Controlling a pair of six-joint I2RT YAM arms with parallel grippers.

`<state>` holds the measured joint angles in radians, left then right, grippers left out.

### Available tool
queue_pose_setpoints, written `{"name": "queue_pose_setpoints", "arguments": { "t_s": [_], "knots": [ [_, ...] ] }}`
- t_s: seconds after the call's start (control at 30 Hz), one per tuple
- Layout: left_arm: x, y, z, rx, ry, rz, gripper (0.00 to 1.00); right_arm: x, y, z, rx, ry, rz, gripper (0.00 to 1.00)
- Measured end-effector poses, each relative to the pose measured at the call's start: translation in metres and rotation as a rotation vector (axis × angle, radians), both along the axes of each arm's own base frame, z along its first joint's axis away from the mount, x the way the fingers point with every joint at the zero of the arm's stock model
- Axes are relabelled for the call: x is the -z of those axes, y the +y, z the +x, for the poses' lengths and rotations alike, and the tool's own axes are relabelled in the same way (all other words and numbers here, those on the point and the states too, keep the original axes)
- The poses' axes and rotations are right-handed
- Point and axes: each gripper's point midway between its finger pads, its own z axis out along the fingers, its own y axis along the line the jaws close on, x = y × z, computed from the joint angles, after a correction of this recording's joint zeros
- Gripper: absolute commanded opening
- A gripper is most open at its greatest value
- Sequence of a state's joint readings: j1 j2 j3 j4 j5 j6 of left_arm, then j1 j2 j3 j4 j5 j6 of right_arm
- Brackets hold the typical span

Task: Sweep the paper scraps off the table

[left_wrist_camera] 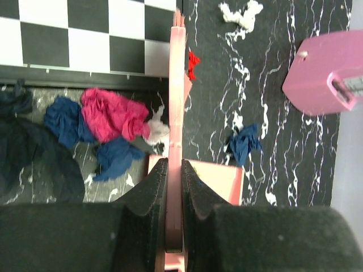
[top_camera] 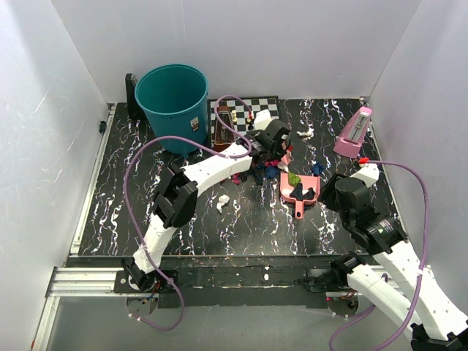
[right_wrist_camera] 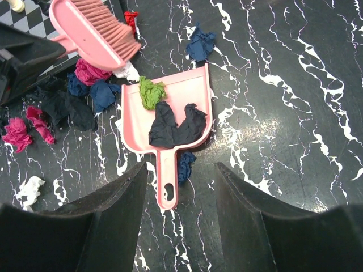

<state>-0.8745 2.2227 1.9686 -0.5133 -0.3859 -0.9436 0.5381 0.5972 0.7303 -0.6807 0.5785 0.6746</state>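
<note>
My left gripper (top_camera: 274,143) is shut on the handle of a pink brush (left_wrist_camera: 177,107), also seen in the right wrist view (right_wrist_camera: 93,31), held over a pile of paper scraps (top_camera: 252,172) on the table (top_camera: 124,219). Magenta (left_wrist_camera: 113,116), blue (left_wrist_camera: 245,141), red (left_wrist_camera: 193,62) and white (left_wrist_camera: 241,12) wads lie around the brush. A pink dustpan (right_wrist_camera: 170,107) lies flat, holding a green wad (right_wrist_camera: 150,92) and a dark wad (right_wrist_camera: 176,124). My right gripper (right_wrist_camera: 181,167) is open and empty, well above the table, to the right of the dustpan. More wads lie left of the pan (right_wrist_camera: 17,131).
A teal bin (top_camera: 173,96) stands at the back left. A chessboard (top_camera: 245,113) with pieces lies behind the pile. A pink metronome (top_camera: 353,133) stands at the back right. A lone white wad (top_camera: 223,202) lies in the middle front.
</note>
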Motion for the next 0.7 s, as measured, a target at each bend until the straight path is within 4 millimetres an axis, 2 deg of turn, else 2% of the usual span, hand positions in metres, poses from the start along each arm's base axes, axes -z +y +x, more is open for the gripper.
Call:
{"name": "queue_pose_setpoints", "arguments": {
  "t_s": [0.17,0.3,0.57,0.7],
  "knots": [
    [-0.015,0.002,-0.025,0.046,0.006,0.016,0.00,0.000,0.001,0.000,-0.002,0.001,0.004,0.57],
    [-0.036,-0.003,-0.029,0.087,-0.039,0.018,0.00,0.001,0.001,0.000,-0.004,0.005,0.003,0.57],
    [-0.081,-0.012,-0.001,0.065,-0.214,-0.028,0.00,-0.001,0.000,0.000,-0.001,-0.005,0.006,0.57],
    [-0.100,-0.035,0.030,0.054,-0.378,-0.095,0.00,-0.004,0.000,-0.001,-0.002,-0.017,0.009,0.57]
  ]
}}
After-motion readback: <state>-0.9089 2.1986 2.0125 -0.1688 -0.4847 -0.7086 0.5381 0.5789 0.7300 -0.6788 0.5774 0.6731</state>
